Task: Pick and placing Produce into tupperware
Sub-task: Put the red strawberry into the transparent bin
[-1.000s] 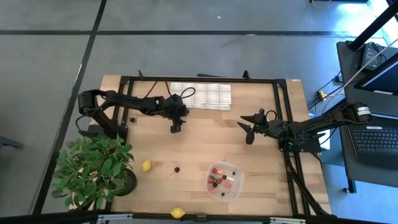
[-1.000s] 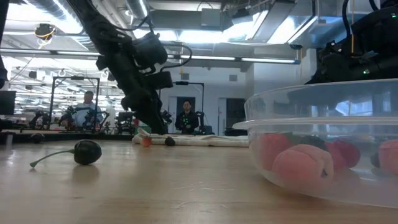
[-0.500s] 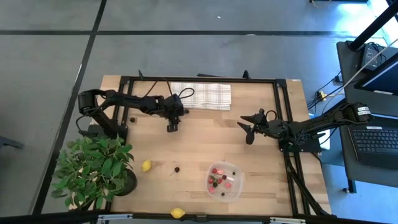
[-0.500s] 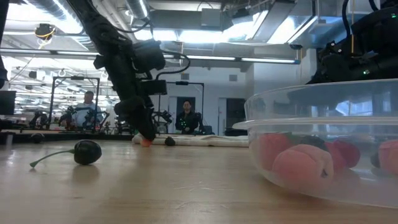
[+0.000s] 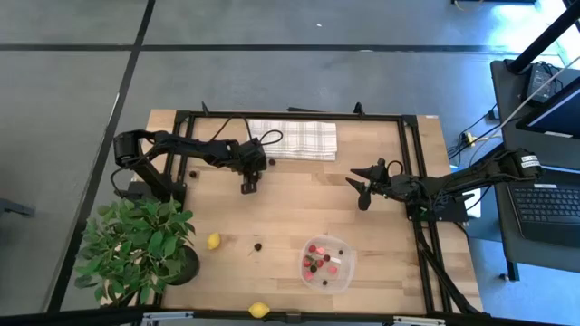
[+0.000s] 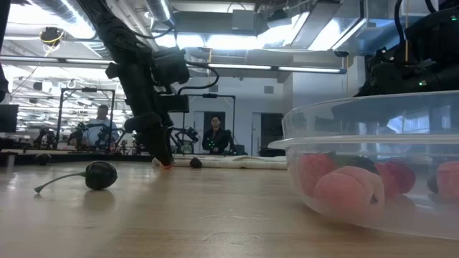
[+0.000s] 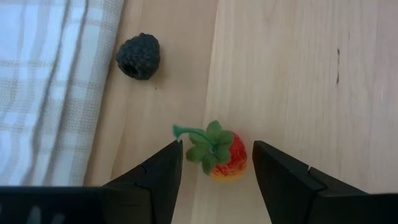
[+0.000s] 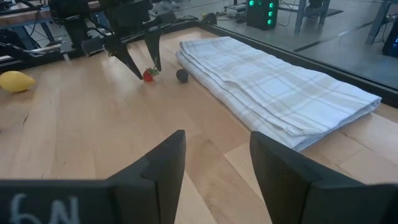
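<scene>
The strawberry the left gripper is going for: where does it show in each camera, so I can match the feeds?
High view: hidden under the left gripper, below the checked cloth.
Low view: strawberry at the left gripper's tips, on the table.
Left wrist view: strawberry between the open fingers.
Right wrist view: strawberry far off, between the left gripper's fingers.
Shared landmark: the dark berry beside the cloth.

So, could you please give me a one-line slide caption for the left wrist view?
Left gripper open astride a small red strawberry on the wooden table, dark round blackberry beside the checked white-grey cloth.
</scene>
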You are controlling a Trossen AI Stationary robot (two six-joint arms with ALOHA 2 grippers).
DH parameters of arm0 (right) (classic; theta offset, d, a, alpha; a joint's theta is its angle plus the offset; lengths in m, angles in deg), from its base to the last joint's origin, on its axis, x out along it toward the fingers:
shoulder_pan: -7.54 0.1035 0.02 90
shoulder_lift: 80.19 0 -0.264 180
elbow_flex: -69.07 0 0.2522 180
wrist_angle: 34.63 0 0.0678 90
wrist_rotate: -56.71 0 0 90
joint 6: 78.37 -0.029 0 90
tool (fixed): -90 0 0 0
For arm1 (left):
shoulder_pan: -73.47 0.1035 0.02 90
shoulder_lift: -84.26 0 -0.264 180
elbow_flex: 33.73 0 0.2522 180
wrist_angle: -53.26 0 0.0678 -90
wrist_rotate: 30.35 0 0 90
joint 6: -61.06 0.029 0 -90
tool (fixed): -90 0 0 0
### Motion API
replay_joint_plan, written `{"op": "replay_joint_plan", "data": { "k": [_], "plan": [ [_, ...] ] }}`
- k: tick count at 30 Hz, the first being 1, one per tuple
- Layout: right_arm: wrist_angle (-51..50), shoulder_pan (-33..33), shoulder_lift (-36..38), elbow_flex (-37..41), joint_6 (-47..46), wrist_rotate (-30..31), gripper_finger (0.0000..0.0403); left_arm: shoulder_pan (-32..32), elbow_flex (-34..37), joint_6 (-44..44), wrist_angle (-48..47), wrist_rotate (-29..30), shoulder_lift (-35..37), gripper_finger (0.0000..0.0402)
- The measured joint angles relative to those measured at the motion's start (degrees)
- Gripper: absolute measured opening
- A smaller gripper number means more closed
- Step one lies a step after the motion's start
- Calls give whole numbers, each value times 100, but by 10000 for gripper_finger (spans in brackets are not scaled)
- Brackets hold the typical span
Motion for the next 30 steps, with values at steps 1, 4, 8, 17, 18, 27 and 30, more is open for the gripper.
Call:
{"op": "replay_joint_plan", "data": {
  "k": [1,4,8,17,18,27,30],
  "plan": [
    [0,0,0,0,2,-2,182,0,0,-6,2,0,0,188],
    [1,0,0,0,2,-2,182,0,0,-121,9,-4,0,188],
    [2,0,-2,0,2,-2,182,-39,0,-153,22,-4,-54,188],
    [2,0,-2,-2,7,0,182,-239,-15,-144,163,106,-210,180],
    [4,0,-2,-2,7,-2,182,-247,-15,-144,159,147,-210,175],
    [2,0,-2,-2,-2,0,182,-245,-17,-121,32,159,-214,135],
    [4,0,-2,-2,-1,0,182,-245,-17,-118,22,164,-216,133]
  ]
}}
